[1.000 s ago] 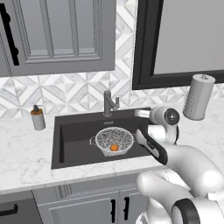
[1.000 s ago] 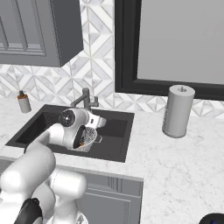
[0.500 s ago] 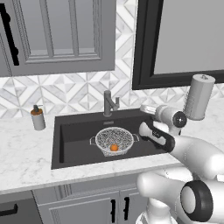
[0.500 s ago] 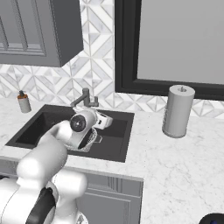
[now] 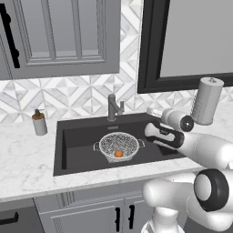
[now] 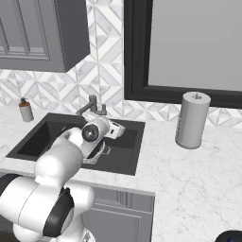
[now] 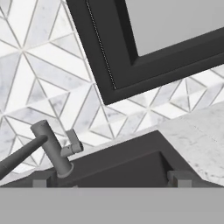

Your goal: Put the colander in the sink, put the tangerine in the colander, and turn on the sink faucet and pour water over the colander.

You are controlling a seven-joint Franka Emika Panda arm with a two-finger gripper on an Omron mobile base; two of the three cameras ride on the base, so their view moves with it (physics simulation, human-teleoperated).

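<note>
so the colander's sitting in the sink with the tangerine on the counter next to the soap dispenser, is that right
Not quite. The colander is in the sink, but the tangerine lies inside the colander, not on the counter by the soap dispenser. The left base view shows it.

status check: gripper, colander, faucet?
Gripper open, empty, facing the sink faucet. Tangerine in colander, in sink. No water visible. Nothing in the way.

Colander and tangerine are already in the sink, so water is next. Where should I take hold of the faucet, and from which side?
Grip the small side lever of the faucet. It juts out from the upright post toward the window side, away from the spout, so it likely offers two free faces. Bring the open claw straight in from the front, jaws either side of it.
</note>
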